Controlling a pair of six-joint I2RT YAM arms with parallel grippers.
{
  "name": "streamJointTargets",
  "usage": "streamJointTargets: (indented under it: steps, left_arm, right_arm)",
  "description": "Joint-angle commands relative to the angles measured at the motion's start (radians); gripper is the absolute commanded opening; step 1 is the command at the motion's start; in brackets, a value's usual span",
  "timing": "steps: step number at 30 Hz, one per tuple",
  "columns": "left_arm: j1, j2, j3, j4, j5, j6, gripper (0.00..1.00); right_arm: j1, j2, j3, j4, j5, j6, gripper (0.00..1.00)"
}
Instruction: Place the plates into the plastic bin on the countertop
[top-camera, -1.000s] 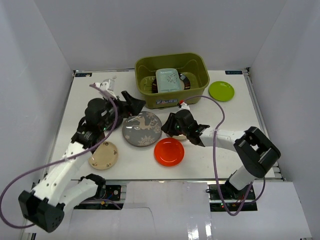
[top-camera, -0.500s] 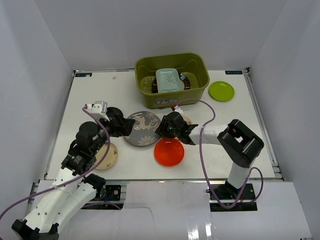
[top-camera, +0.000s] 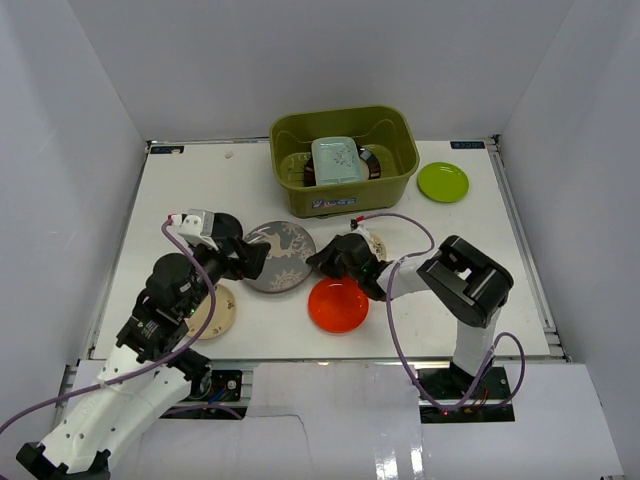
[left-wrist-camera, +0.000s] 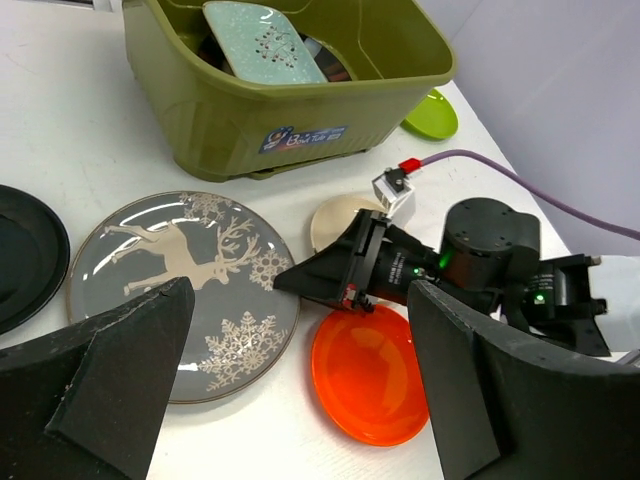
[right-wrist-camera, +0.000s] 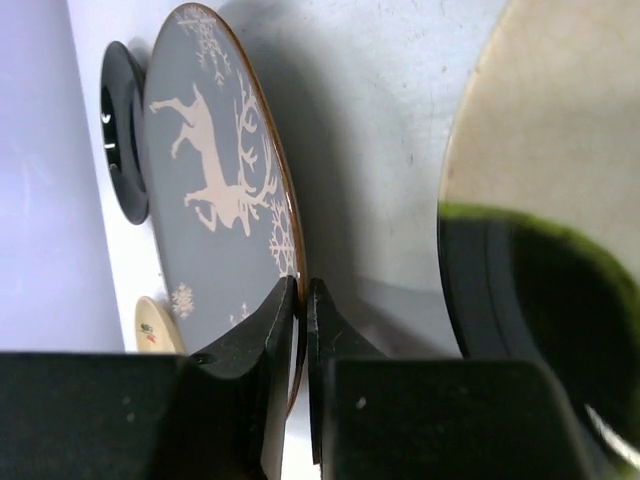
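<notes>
The right gripper (top-camera: 316, 262) is reaching in low from the right. Its fingers are pressing together on the right rim of the grey deer-patterned plate (top-camera: 278, 258) and pinching that edge. The plate is sitting near the middle of the white surface (top-camera: 200, 190), in front of the bin; whether the pinched edge is lifting off the surface is not clear.

The left gripper (top-camera: 248, 257) is hanging over the plate's left side with its fingers spread wide, gripping nothing. A black plate (left-wrist-camera: 22, 255) is lying just beside the deer plate on the left.

An orange-red plate (top-camera: 338, 305) is resting just nearer than the right gripper. A cream plate (left-wrist-camera: 335, 220) is showing just behind that gripper, between it and the bin. A beige plate (top-camera: 215, 310) is lying partly under the left arm.

The olive-green plastic bin (top-camera: 395, 125) is standing at the far side of the surface. Inside it, a pale teal rounded-rectangular plate (top-camera: 335, 160) is lying on top of a dark plate (top-camera: 372, 165) that is mostly hidden. A lime green plate (top-camera: 442, 181) is sitting on the surface to the right of the bin.
</notes>
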Motion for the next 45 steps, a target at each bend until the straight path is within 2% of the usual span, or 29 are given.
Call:
streamJointTargets:
  steps: [1, 5, 9, 11, 15, 18, 21, 22, 24, 26, 28, 33, 42, 45]
  left_arm:
    - [-0.007, -0.008, -0.007, -0.026, -0.025, 0.003, 0.98]
    - [-0.009, -0.013, 0.004, -0.032, -0.063, -0.003, 0.98]
    - [-0.009, -0.033, 0.021, -0.025, -0.117, -0.034, 0.98]
    - [-0.009, -0.046, 0.024, -0.002, -0.12, -0.046, 0.98]
    - [-0.009, -0.044, 0.05, 0.003, -0.155, -0.048, 0.98]
    - [-0.009, -0.008, 0.067, 0.0, -0.18, -0.042, 0.98]
    - [-0.009, 0.042, 0.085, 0.004, -0.147, -0.056, 0.98]
    - [-0.009, 0.053, 0.095, 0.007, -0.127, -0.065, 0.98]
    - [-0.01, 0.081, 0.093, 0.038, -0.074, -0.091, 0.98]
    - [-0.01, 0.102, 0.089, 0.053, -0.067, -0.106, 0.98]
    - [-0.009, 0.144, 0.092, 0.055, -0.083, -0.117, 0.98]
    - [-0.009, 0.206, 0.099, 0.061, -0.094, -0.132, 0.98]
    - [-0.009, 0.326, 0.053, 0.098, -0.139, -0.197, 0.98]
    - [-0.009, 0.377, 0.036, 0.118, -0.137, -0.22, 0.98]
  right_arm:
    - [0.007, -0.087, -0.06, 0.077, 0.103, -0.013, 0.08]
    - [0.008, -0.304, -0.135, 0.132, 0.067, -0.03, 0.08]
    - [-0.01, -0.533, -0.146, 0.059, 0.028, -0.07, 0.08]
    - [-0.036, -0.593, -0.15, 0.036, -0.035, -0.059, 0.08]
    - [-0.16, -0.701, -0.134, -0.002, -0.136, -0.033, 0.08]
    - [-0.27, -0.718, -0.031, -0.065, -0.186, -0.099, 0.08]
    - [-0.405, -0.623, 0.141, -0.119, -0.251, -0.172, 0.08]
    - [-0.433, -0.546, 0.193, -0.156, -0.259, -0.196, 0.08]
    - [-0.487, -0.449, 0.391, -0.22, -0.282, -0.29, 0.08]
    - [-0.506, -0.297, 0.589, -0.323, -0.273, -0.35, 0.08]
    - [-0.526, -0.158, 0.708, -0.386, -0.282, -0.41, 0.08]
    - [-0.559, 0.05, 0.973, -0.501, -0.318, -0.456, 0.08]
    - [-0.575, 0.178, 0.977, -0.545, -0.33, -0.481, 0.08]
    - [-0.57, 0.191, 0.956, -0.529, -0.306, -0.492, 0.18]
